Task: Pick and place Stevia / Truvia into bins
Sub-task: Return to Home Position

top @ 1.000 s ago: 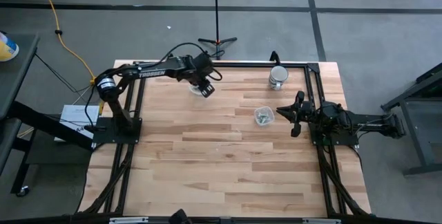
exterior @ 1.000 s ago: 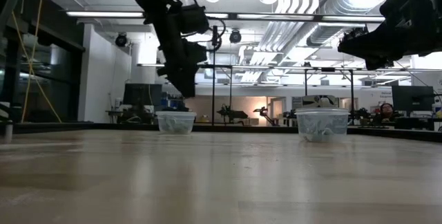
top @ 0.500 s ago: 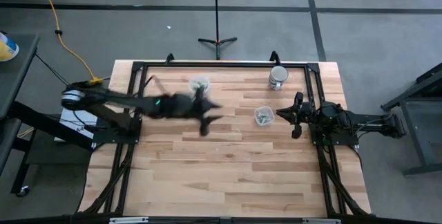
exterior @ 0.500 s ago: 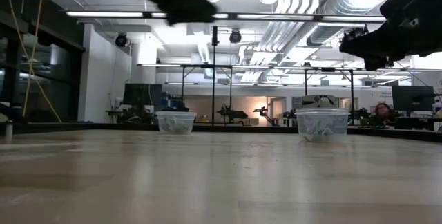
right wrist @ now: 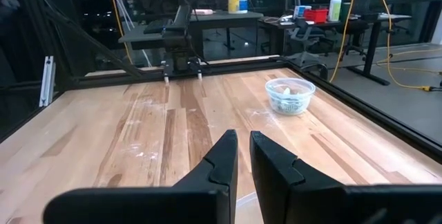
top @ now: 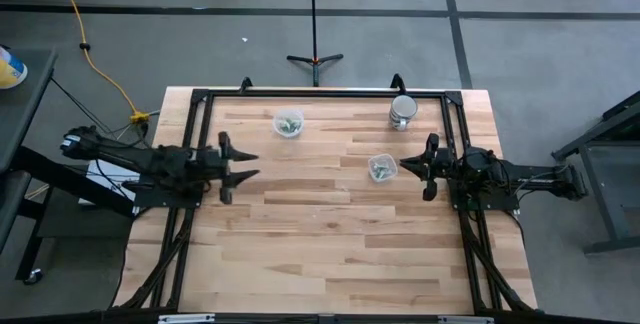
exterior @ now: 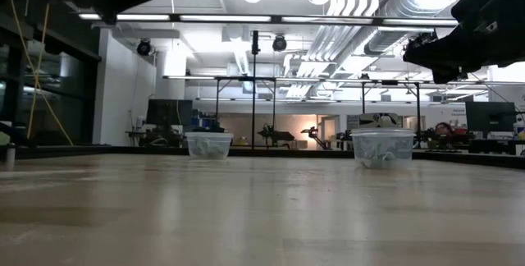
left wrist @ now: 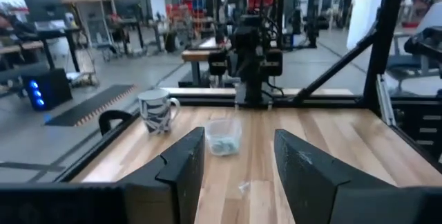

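Observation:
Two clear cups stand on their bases on the wooden table: one near the far edge [top: 289, 123] [exterior: 208, 145] [right wrist: 290, 96], the other right of centre [top: 381, 167] [exterior: 382, 147] [left wrist: 223, 135]. Both have pale green-and-white packets inside. My left gripper [top: 250, 165] [left wrist: 238, 158] hovers open by the table's left edge, well away from both cups. My right gripper [top: 408, 166] [right wrist: 243, 148] hangs just right of the right cup, raised above the table, fingers together and empty. A small pale scrap [left wrist: 243, 186] lies on the wood; I cannot tell whether it is a packet.
A white mug [top: 402, 111] [left wrist: 157, 110] with a dark pattern stands at the far right corner, behind the right cup. A black frame rail [top: 320, 93] runs around the table. Bare wood stretches across the middle and near half [top: 330, 244].
My left arm has pulled away from above the far cup, swinging up and back across the table toward its left edge, where the gripper now points level to the right. Both cups have stayed where they were.

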Robot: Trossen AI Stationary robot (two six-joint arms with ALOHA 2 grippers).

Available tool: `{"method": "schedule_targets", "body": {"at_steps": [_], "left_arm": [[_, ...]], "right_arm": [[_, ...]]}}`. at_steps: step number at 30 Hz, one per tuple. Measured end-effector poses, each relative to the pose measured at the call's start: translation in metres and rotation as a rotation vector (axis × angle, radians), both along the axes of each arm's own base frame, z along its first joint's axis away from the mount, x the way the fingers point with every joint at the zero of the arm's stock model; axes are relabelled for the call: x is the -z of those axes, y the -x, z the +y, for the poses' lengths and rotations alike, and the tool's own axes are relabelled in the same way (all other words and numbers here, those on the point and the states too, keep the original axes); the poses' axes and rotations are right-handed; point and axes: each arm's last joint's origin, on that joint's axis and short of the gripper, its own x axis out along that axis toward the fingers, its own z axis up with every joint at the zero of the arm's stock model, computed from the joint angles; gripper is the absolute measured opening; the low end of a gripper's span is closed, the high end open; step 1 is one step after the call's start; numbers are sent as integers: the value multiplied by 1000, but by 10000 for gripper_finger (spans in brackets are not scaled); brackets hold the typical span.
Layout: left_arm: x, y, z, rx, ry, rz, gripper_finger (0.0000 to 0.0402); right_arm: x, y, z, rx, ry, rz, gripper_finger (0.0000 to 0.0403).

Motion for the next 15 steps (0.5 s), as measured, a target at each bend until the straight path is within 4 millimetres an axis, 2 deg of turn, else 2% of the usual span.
{"method": "schedule_targets", "body": {"at_steps": [4, 9, 15], "left_arm": [[21, 19, 5, -6, 17, -82, 209], [37, 31, 7, 29, 5, -162, 209], [49, 33, 9, -3, -54, -95, 209]], "right_arm": [[0, 0, 0, 3, 0, -2, 32], [0, 0, 0, 7, 1, -8, 32], [-1, 0, 0, 9, 2, -16, 32]]}}
